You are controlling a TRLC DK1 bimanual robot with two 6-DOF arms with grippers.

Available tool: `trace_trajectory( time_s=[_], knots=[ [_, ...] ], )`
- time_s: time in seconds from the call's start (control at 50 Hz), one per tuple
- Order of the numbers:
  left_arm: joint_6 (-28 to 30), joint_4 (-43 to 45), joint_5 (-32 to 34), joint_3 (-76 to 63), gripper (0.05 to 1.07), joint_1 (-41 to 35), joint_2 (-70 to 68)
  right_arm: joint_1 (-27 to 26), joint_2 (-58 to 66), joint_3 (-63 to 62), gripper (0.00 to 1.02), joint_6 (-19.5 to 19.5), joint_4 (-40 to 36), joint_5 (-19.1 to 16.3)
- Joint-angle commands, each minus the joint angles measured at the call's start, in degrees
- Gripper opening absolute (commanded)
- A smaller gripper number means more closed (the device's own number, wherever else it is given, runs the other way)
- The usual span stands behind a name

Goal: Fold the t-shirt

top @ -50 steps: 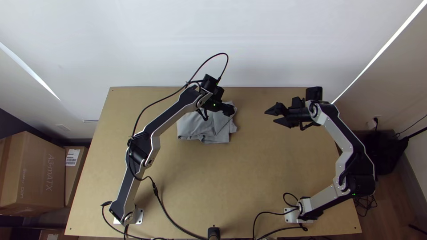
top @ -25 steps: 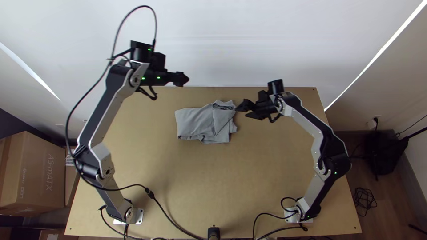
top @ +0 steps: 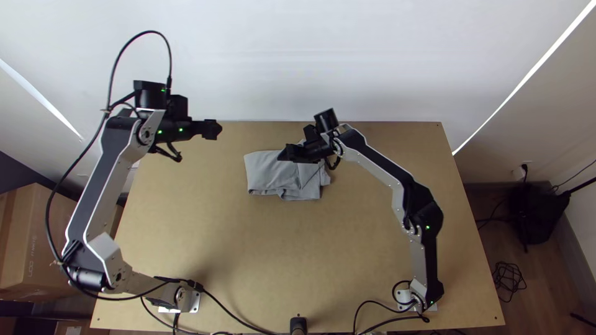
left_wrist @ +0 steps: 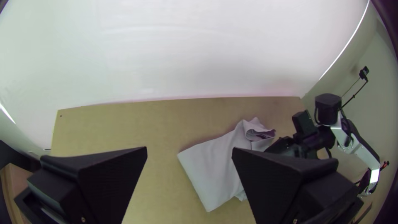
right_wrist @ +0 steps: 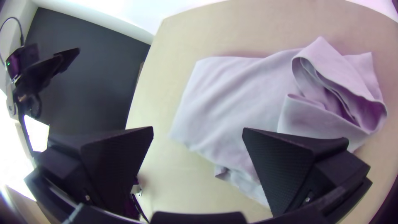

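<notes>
The right pincer, spread open like the left pincer, hangs over the loosely folded t-shirt on the table and, catching just one layer, could drag the folds apart.

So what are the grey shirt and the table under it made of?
The shirt looks like soft, matte cotton or a similar knit: it bends into loose, rounded folds without shine, though the exact fibre can't be told. The table seems to be wood-based board, perhaps unpainted, going by its flat, even tan surface.
</notes>
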Motion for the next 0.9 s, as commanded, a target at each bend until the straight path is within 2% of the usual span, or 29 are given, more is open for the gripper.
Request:
trace_trajectory(
  time_s=[0.0, 0.08, 0.22, 0.3, 0.52, 0.6, 0.74, 0.88],
  knots=[
    [1.7, 0.5, -0.3, -3.2, 1.03, 2.4, -5.2, 0.0, 5.3, 4.7, 0.99, 0.1, 0.2, 4.2],
    [2.3, 0.5, -0.3, -5.1, 1.03, 4.2, -7.1, -0.2, 8.0, 6.9, 0.99, 0.6, -1.4, 8.8],
    [2.7, 0.5, -0.3, -7.5, 1.03, 5.9, -8.7, -1.2, 6.2, 5.0, 0.99, 0.1, -7.8, 13.6],
    [2.5, 0.8, -0.3, -8.2, 1.03, 5.9, -9.1, -2.3, 1.2, -1.5, 0.99, 0.1, -8.3, 15.4],
    [0.6, 4.6, -0.2, -9.5, 1.03, 5.1, -8.6, -6.4, -14.0, -20.2, 0.99, -0.5, -8.9, 17.6],
    [-0.4, 5.9, -0.1, -9.6, 1.03, 4.4, -7.9, -7.7, -17.9, -23.8, 0.99, -0.7, -12.6, 19.3],
    [-1.5, 7.2, -0.2, -9.5, 1.03, 2.6, -7.2, -9.3, -23.5, -27.8, 0.99, -3.7, -13.6, 21.3],
    [-1.9, 7.6, -0.2, -9.6, 1.03, 1.7, -7.2, -9.6, -23.3, -26.2, 0.99, -6.7, -7.4, 21.8]
  ],
)
